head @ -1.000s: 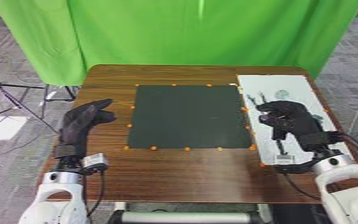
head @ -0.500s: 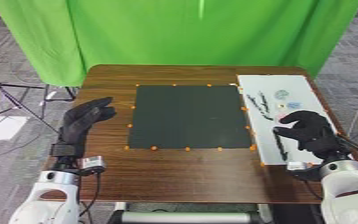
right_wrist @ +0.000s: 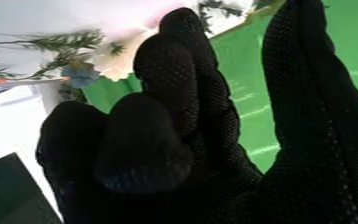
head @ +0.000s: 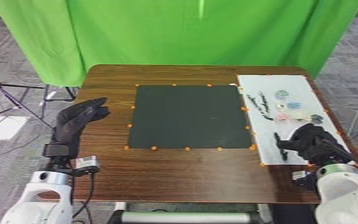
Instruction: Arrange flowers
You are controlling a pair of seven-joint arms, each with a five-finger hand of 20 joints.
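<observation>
In the head view my right hand (head: 316, 142) is over the near part of the white board, nearly closed, beside a dark stem (head: 283, 154). Farther up the board lie two dark stems (head: 254, 104), a grey-green flower head (head: 282, 94), a blue one (head: 294, 105), a pink one (head: 280, 117) and a dark greenish one (head: 317, 119). My left hand (head: 78, 120) is open over the table's left side. In the right wrist view my right hand (right_wrist: 171, 100) has a blue flower (right_wrist: 80, 74), a cream flower (right_wrist: 115, 62) and a leafy sprig (right_wrist: 69, 42) beyond its fingers.
A dark square mat (head: 189, 117) with orange markers round its edge lies mid-table. The white board (head: 269, 82) is to its right on the brown table (head: 184, 175). A green curtain (head: 193, 35) hangs behind the table.
My right hand has drawn back toward the near right, uncovering the flower heads on the board. The left hand has shifted slightly left and stays open.
</observation>
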